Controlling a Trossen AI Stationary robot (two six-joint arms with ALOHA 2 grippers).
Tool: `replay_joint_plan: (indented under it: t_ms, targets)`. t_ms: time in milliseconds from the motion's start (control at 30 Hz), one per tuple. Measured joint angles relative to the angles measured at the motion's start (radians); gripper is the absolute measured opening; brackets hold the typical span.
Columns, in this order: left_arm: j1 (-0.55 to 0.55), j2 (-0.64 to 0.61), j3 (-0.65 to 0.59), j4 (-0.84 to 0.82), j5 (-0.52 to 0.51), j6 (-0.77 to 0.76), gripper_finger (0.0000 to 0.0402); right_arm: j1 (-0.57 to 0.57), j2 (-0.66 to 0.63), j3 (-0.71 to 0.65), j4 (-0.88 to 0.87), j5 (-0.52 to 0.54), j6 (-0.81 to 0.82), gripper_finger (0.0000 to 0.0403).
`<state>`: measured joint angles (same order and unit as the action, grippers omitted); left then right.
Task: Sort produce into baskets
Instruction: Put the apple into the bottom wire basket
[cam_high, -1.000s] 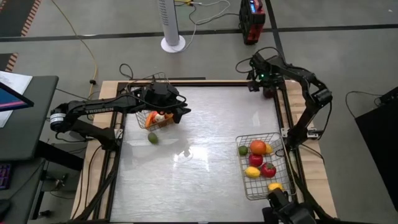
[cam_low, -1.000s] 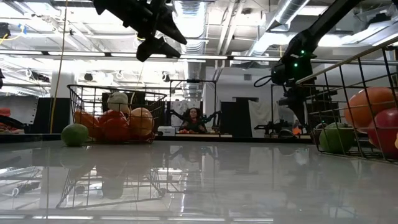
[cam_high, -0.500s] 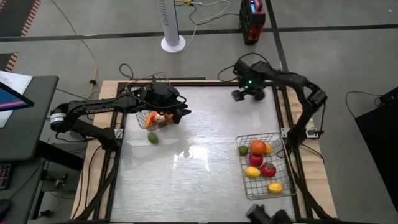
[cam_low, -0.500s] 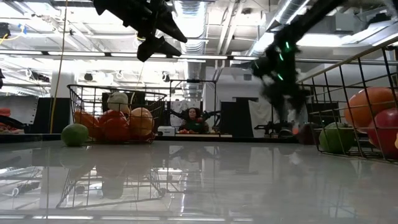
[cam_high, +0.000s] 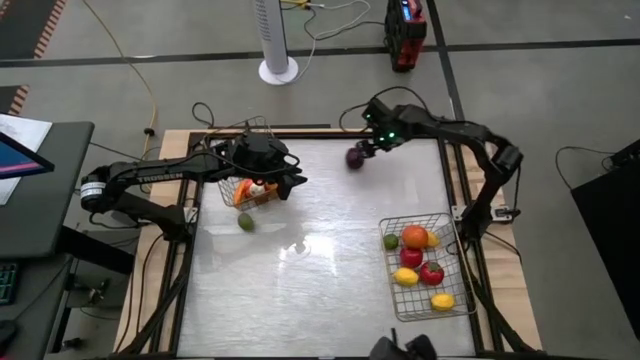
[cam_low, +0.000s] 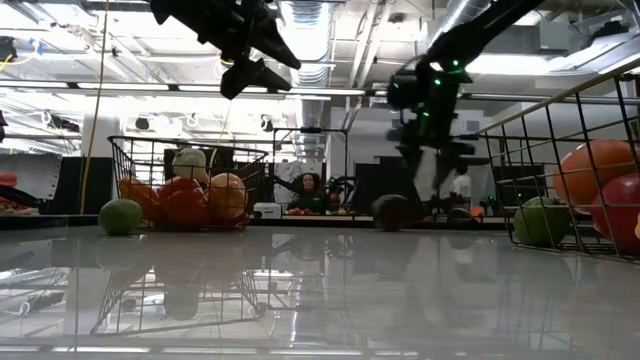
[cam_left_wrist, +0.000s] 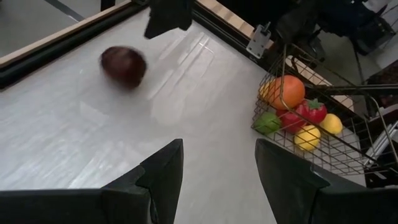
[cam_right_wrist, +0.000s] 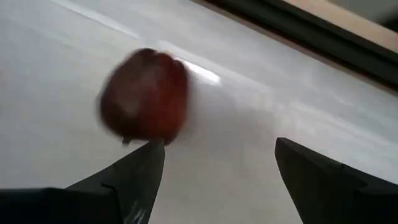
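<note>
At table's far edge, right hand (cam_high: 366, 150) open beside dark-red fruit (cam_high: 354, 158).

White lettering seen along left arm (cam_high: 150, 176) upper link in high view; reads roughly "TROSSEN", too small for certainty. No other readable text, label, number or sign found in any view.
</note>
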<state>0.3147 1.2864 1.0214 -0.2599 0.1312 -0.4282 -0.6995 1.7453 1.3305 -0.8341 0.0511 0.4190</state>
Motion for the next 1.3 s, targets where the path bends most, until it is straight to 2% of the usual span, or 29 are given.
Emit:
replay_joint_plan:
  t_ms: [133, 233, 433, 667, 767, 933, 1200, 1300]
  targets:
    - [0.001, 0.000, 0.000, -0.017, -0.037, -0.044, 0.0187, 0.042, 0.039, 0.004, 0.124, -0.038, 0.042, 0.0332]
    - [0.035, 0.021, 0.001, -0.006, -0.052, -0.074, 0.0187, 0.049, 0.059, 0.002, 0.129, -0.048, 0.081, 0.0332]
    - [0.159, 0.191, 0.059, -0.029, -0.005, 0.014, 0.0187, 0.068, -0.022, 0.002, 0.108, -0.053, 0.084, 0.0331]
    - [0.244, 0.398, 0.187, -0.085, 0.035, 0.127, 0.0187, 0.080, -0.135, 0.003, 0.110, -0.053, 0.104, 0.0331]
    - [0.252, 0.469, 0.278, -0.148, 0.003, 0.173, 0.0187, 0.094, -0.148, 0.003, 0.106, -0.053, 0.112, 0.0331]
    - [0.270, 0.566, 0.431, -0.293, -0.108, 0.223, 0.0187, 0.129, -0.150, 0.003, 0.109, -0.053, 0.132, 0.0331]
    - [0.341, 0.682, 0.549, -0.429, -0.113, 0.230, 0.0188, 0.201, -0.148, 0.003, 0.143, -0.048, 0.160, 0.0331]
    - [0.353, 0.715, 0.591, -0.489, -0.154, 0.287, 0.0197, 0.219, -0.148, 0.003, 0.147, -0.048, 0.167, 0.0331]
